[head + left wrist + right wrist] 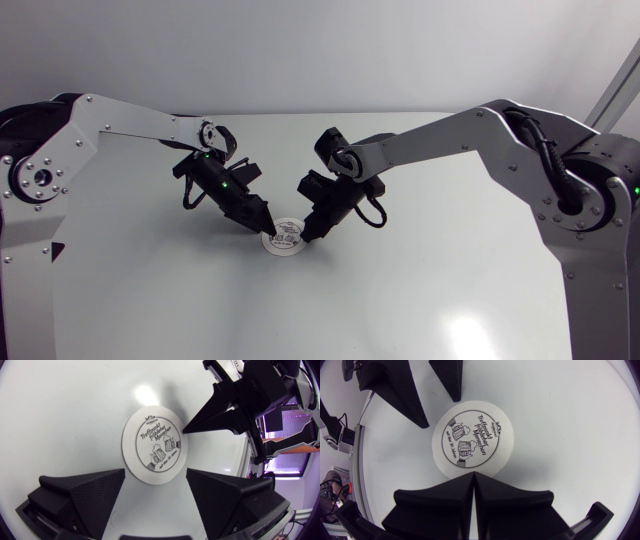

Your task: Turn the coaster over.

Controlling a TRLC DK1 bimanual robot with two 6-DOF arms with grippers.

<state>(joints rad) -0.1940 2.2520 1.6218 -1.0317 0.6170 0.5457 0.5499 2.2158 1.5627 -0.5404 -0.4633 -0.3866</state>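
Observation:
The round white coaster (283,239) lies flat on the table with its printed side up, clear in the left wrist view (154,444) and the right wrist view (474,440). My left gripper (263,227) hovers at its left rim, open, with its two fingers (85,491) standing wide on either side of the coaster's near edge and holding nothing. My right gripper (310,234) is shut, its joined tips (473,475) pointing down at the coaster's right rim. From the left wrist it shows as a black wedge (220,412) to the right of the coaster.
The white table (420,300) spreads around the coaster with no other objects on it. Both arms lean in from the sides and meet near the middle, grippers a coaster's width apart.

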